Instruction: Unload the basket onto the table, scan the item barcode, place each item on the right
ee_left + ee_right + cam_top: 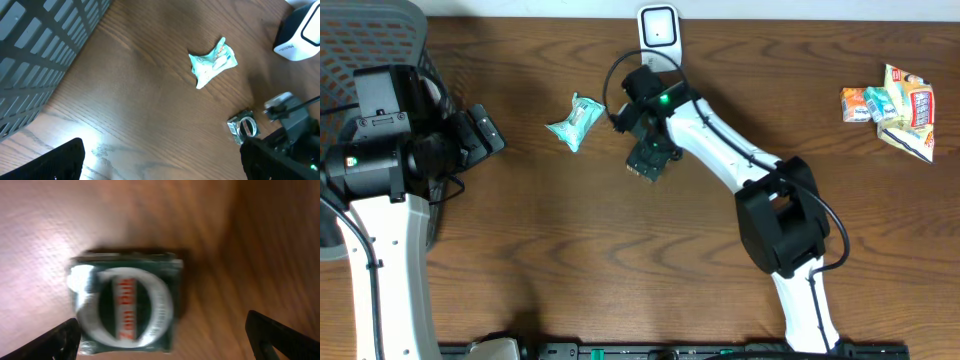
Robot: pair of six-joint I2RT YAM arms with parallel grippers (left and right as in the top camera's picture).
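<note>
Glossy dark-green square packet (127, 307) flat on wood-grain table (250, 240), right gripper (162, 337) jaws spread wide, clear of its edges; left gripper (490, 135) jaws apart too.

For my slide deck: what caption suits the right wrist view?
Open right gripper above a green packet with red lettering, wooden table beneath; image blurred.

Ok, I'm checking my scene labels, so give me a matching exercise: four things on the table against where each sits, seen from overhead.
Things:
1. white scanner
2. teal packet
3. dark green packet
4. pile of snack packets

Places:
A. far right edge
B. below the right gripper, between its open fingers
C. top centre
D. lying alone, left of the right arm

Pairs: 1-C, 2-D, 3-B, 4-A
</note>
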